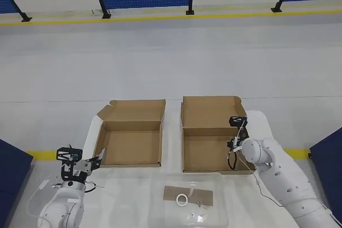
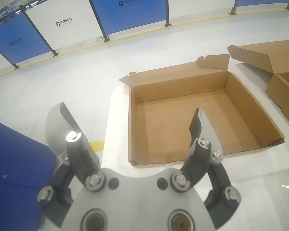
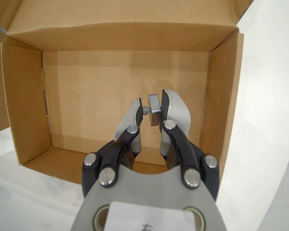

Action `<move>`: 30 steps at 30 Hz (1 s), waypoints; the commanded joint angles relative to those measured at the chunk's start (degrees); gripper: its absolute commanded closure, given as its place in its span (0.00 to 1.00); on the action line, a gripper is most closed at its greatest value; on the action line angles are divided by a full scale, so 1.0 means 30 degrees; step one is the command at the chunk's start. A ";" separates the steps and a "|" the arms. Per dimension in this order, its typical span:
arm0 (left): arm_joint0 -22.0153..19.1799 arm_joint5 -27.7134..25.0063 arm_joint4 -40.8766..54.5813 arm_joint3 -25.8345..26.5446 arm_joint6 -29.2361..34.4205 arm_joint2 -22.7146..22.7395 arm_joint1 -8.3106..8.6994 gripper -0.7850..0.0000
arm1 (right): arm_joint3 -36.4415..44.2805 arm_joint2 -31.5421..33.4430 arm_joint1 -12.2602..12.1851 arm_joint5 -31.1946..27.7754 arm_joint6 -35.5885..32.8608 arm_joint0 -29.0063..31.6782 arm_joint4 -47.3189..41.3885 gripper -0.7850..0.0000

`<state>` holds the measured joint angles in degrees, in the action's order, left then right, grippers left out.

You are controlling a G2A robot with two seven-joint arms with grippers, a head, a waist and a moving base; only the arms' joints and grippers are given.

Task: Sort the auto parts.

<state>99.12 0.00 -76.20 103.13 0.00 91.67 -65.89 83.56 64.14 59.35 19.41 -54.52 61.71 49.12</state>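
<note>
Holding one small part (image 3: 154,110) in my right claw (image 3: 152,104), I have it pinched narrow between the two black pads. The part is grey metal, a flat square block with a short threaded stud on one face. One pad presses the block's flat back and the other meets the stud's tip. Claw and part hang above the bare floor of the right box (image 3: 24,97), not touching it.

My left claw (image 2: 130,114) is spread wide with nothing between its fingers. It sits near the front outer corner of the left box (image 2: 178,85).

There are two boxes on the white table (image 1: 131,182), side by side and just apart. Both are shallow brown corrugated cardboard, roughly square, with each lid folded back on the far side. The floors of both are bare.

One clear plastic tray (image 1: 216,178) with rounded corners sits in front of the boxes, between my arms. In it lie one flat brown card (image 1: 202,196), one thin white ring (image 1: 182,199) on the card's edge, and a few small metal bits (image 1: 198,218) too small for me to count.
</note>
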 commanded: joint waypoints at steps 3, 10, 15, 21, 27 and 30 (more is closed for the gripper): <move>0.0000 0.0000 0.0000 0.0000 0.0000 0.0000 0.0000 0.00 | -0.0013 -0.0033 0.0005 -0.0163 0.0325 0.0162 0.0090 1.00; 0.0000 0.0000 0.0000 0.0000 0.0000 0.0000 0.0000 0.00 | -0.0014 -0.0313 0.0076 0.0053 0.0011 0.0237 0.1297 1.00; 0.0000 0.0000 0.0000 0.0000 0.0000 0.0000 0.0000 0.00 | -0.0347 -0.0710 0.0240 0.0418 -0.0468 0.0055 0.1736 1.00; 0.0000 0.0000 0.0000 0.0000 0.0000 0.0000 0.0000 0.00 | -0.1090 -0.1146 0.0493 0.0474 -0.0470 -0.0302 0.1793 1.00; 0.0000 0.0000 0.0000 0.0000 0.0000 0.0000 0.0000 0.00 | -0.1784 -0.1492 0.0740 0.0619 -0.0299 -0.0605 0.1880 1.00; 0.0000 0.0000 0.0000 0.0000 0.0000 0.0000 0.0000 0.00 | -0.2021 -0.1567 0.0835 0.0650 -0.0260 -0.0698 0.1922 1.00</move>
<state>99.12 0.00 -76.20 103.13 0.00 91.67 -65.89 77.73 59.50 61.75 21.32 -55.31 59.70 54.89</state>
